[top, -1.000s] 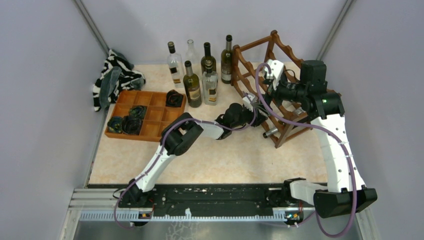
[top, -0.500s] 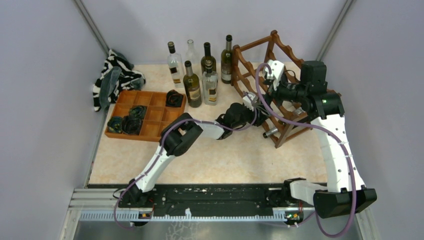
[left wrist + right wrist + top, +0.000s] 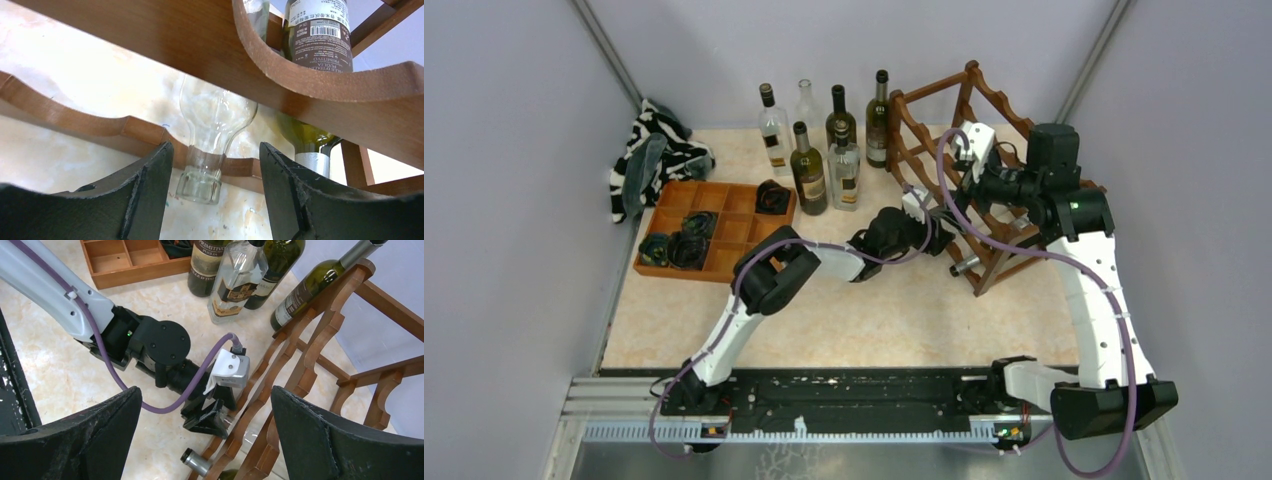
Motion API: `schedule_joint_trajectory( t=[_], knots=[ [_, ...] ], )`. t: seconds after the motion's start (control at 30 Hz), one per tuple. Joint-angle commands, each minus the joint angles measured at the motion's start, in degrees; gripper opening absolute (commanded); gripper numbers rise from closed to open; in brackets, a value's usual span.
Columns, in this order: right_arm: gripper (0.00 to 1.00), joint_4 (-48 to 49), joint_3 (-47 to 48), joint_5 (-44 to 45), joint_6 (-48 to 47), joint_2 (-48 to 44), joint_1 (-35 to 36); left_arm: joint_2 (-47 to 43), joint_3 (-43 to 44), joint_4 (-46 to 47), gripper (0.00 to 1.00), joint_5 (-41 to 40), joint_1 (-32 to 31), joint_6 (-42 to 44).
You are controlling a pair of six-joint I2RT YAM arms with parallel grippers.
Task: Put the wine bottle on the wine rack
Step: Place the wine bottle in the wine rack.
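Lying on a low scalloped rail of the wine rack [image 3: 320, 80], the clear wine bottle [image 3: 212, 125] is resting untouched between the 2 parted fingers [image 3: 145, 195] of the left gripper [image 3: 215, 150], while the right gripper [image 3: 206, 392] is hovering above, spread wide and empty.

I read "PRIMITIVO PUGLIA" on the standing dark bottle [image 3: 209, 262], "PRIMITIVO", "PUGLIA" under a barcode on the green bottle [image 3: 320, 50]
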Motion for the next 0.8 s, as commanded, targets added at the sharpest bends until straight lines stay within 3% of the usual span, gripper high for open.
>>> schedule_joint_trajectory(
  t=[0.0,0.3,0.5,0.6,0.77],
  knots=[
    [0.99,2.2,-0.4,-1.6,0.5,-2.1,-0.8,-4.5,-3.8,-0.7,0.70,-2.5,0.4,1.3],
    [0.99,1.3,-1.3,-2.6,-0.7,-3.5,-0.9,-16.8,-16.6,-1.2,0.70,-0.6,0.2,-0.3],
    [0.99,0.6,-2.1,-5.1,-1.2,-4.9,-0.9,-29.8,-26.5,-7.1,0.70,2.4,-0.9,1.8],
    [0.99,1.9,-3.6,-6.3,2.8,-5.9,-0.9,-36.7,-30.5,-11.8,0.70,3.7,-1.3,3.7],
    [0.98,5.6,-8.6,-22.1,10.6,-7.1,-0.8,-46.6,-34.0,-25.3,0.73,1.1,-1.1,5.1]
  ],
)
